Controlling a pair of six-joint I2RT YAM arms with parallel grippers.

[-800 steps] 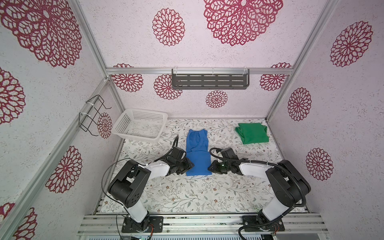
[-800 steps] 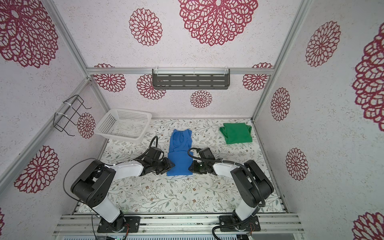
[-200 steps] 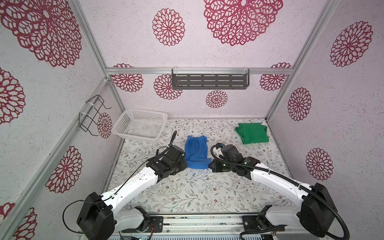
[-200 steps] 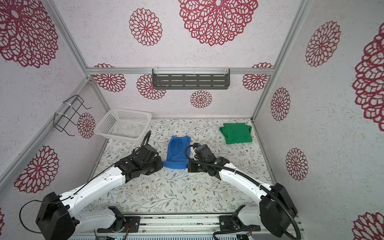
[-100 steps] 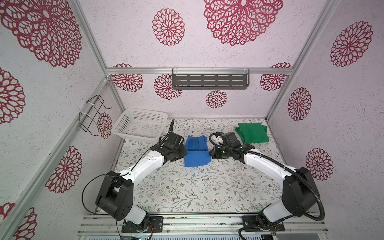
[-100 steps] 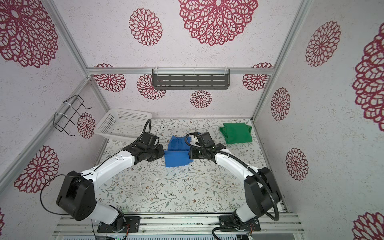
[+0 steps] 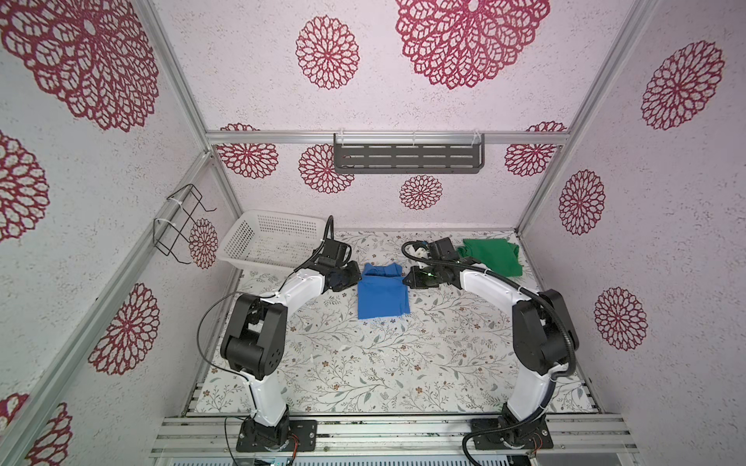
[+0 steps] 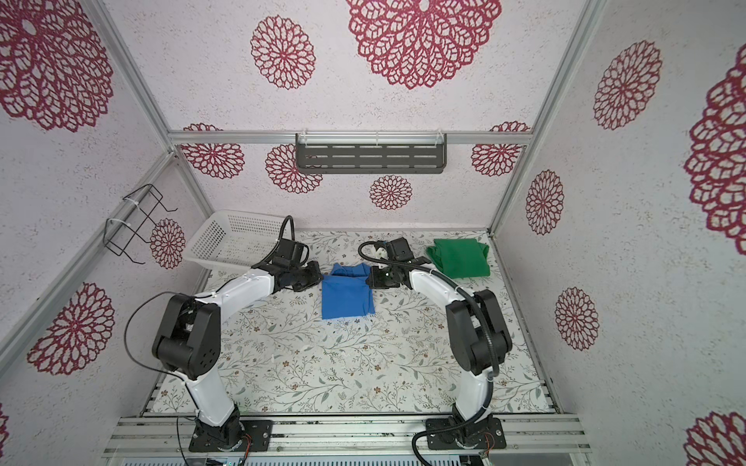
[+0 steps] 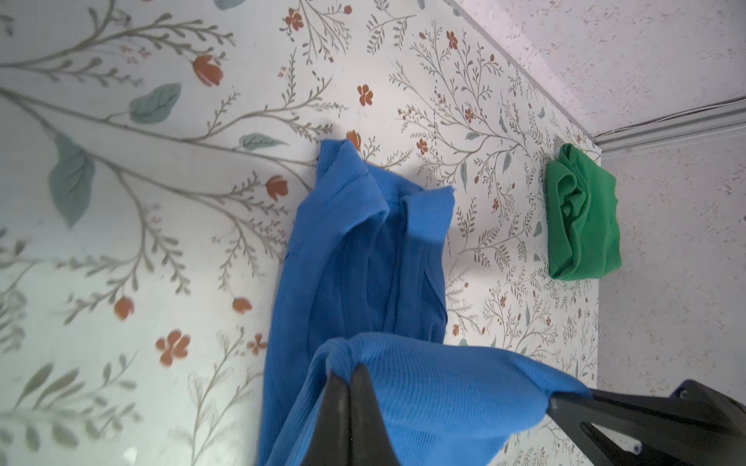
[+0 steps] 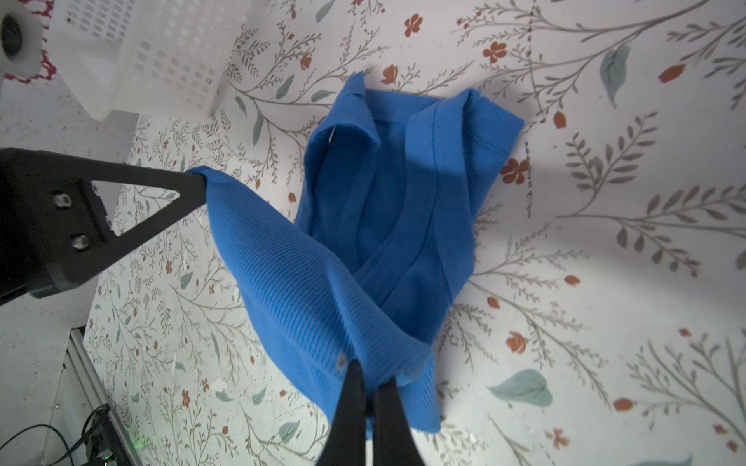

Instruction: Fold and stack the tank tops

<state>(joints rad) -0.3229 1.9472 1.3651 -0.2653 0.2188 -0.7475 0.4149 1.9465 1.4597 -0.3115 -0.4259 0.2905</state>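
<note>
- Since four seconds earlier, both hands had carried the blue tank top's (image 7: 381, 300) near hem up over its straps, halving it.
- Left hand (image 7: 358, 278) and right hand (image 7: 407, 280) were each clamped on a raised hem corner.
- Mid-bench (image 7: 363, 363) lay the blue top, with the green tank top (image 7: 490, 262) folded at the far right.
- The half-fold seemed nearly done; next, lay the hem down, let go, then stack.

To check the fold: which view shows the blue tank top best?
Right wrist: the blue tank top shows nearly whole, both gripped corners included. Left wrist crops it; both top views show it small.
</note>
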